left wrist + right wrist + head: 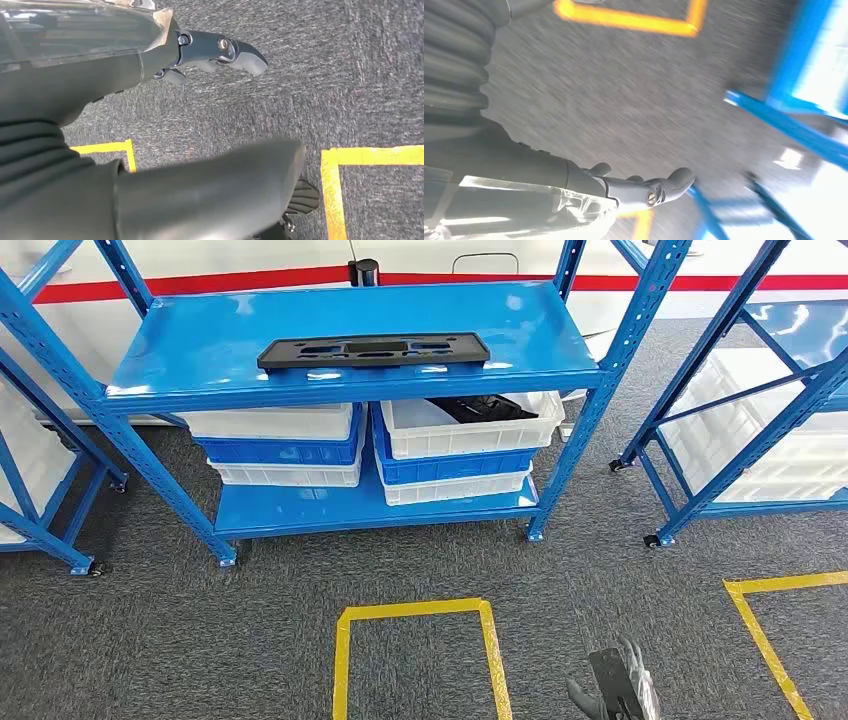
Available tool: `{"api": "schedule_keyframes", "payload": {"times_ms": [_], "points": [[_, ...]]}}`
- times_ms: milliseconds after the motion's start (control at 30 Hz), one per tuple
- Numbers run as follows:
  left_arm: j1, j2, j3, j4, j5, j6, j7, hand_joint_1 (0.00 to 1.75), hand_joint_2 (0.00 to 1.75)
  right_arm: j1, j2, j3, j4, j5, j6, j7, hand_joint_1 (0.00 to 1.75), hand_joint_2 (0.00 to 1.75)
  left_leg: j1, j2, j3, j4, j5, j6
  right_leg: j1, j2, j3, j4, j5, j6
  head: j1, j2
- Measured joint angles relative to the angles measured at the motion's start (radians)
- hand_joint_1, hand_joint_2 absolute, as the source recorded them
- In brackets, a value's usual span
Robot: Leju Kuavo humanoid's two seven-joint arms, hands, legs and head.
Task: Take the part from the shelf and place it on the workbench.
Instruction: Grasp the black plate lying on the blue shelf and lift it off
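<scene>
My right hand (pixel 618 688) hangs low over the grey carpet, fingers apart, holding nothing. My left hand (pixel 150 165) likewise holds nothing. The black part (pixel 374 350) lies flat on the blue shelf's top deck (pixel 200 350), well ahead and left of the right hand

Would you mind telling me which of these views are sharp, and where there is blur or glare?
Head view: sharp, with light reflections on the glossy blue metal shelf top around the flat black plastic part. Left wrist view: grey carpet sharp, left hand crisp. Right wrist view: motion-blurred, overexposed beside the blue rack; right hand clearer.
</scene>
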Motion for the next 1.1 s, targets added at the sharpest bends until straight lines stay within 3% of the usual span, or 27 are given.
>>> {"api": "schedule_keyframes", "payload": {"times_ms": [300,700,933,1100], "points": [[-0.049,0.000,0.064,0.018,-0.086,-0.068,-0.016,0.00,0.00,-0.075,-0.049,0.109,-0.191,0.128,-0.085,-0.018,0.00,1.75,0.000,0.000,0.000,0.000,0.001,0.002,0.000,0.000,0.001,0.000,0.000,0.000,0.000,0.000],[-0.142,-0.010,0.102,0.042,-0.196,-0.159,-0.021,0.00,0.00,-0.246,-0.099,0.313,-0.361,0.409,-0.204,0.012,0.00,1.75,0.000,0.000,0.000,0.000,0.003,0.001,0.000,0.000,0.001,0.001,0.001,0.000,0.000,0.000],[-0.205,-0.027,0.102,0.055,-0.252,-0.199,-0.001,0.00,0.00,-0.364,-0.114,0.444,-0.369,0.577,-0.198,0.053,0.00,1.75,0.000,0.000,0.000,0.001,0.003,0.000,0.000,0.000,0.001,0.001,0.001,0.001,0.000,0.000],[-0.244,-0.041,0.099,0.063,-0.289,-0.225,0.021,0.00,0.00,-0.460,-0.119,0.531,-0.347,0.679,-0.135,0.085,0.00,1.75,0.000,0.000,0.000,0.001,0.004,0.000,0.000,0.000,0.001,0.002,0.001,0.001,0.000,0.000]]}}
